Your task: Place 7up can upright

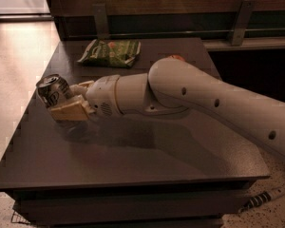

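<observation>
The 7up can (52, 90) is a silvery can with dark label markings and a pull-tab top, near the table's left edge. It is tilted, top pointing up and to the left, held a little above the table. My gripper (66, 100) is at the end of the white arm that reaches in from the right. Its tan fingers (70, 112) are shut on the can, one in front of it and one behind it.
A flat green snack bag (111, 52) lies at the back of the dark grey table (133, 160). A bit of a red apple (176, 57) shows behind the arm. The table's left edge is close to the can. A wooden wall with metal brackets stands behind.
</observation>
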Motion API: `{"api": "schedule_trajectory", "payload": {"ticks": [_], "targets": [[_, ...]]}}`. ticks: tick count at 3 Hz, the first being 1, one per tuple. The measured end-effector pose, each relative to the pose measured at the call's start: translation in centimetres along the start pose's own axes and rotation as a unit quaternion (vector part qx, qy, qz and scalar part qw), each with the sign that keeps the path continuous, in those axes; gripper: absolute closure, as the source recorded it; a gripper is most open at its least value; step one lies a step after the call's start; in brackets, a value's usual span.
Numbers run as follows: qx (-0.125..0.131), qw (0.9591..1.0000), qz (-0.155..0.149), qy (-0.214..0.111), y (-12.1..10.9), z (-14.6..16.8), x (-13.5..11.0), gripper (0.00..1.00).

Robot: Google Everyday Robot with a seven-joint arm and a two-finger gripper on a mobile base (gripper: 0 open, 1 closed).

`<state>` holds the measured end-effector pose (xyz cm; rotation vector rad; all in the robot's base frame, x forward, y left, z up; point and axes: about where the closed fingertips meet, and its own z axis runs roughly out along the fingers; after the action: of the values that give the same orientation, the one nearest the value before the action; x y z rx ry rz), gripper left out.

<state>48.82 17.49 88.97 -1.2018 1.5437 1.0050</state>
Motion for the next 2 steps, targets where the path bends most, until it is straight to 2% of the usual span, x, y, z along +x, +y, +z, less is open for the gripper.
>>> {"api": "schedule_trajectory", "payload": {"ticks": [1, 2], "targets": [[0.016, 0.9994, 0.027, -0.011, 0.5, 0.2, 1.7, 1.0], [0.05, 0.9971, 0.055, -0.012, 0.7, -1.3, 4.4, 1.0]]}}
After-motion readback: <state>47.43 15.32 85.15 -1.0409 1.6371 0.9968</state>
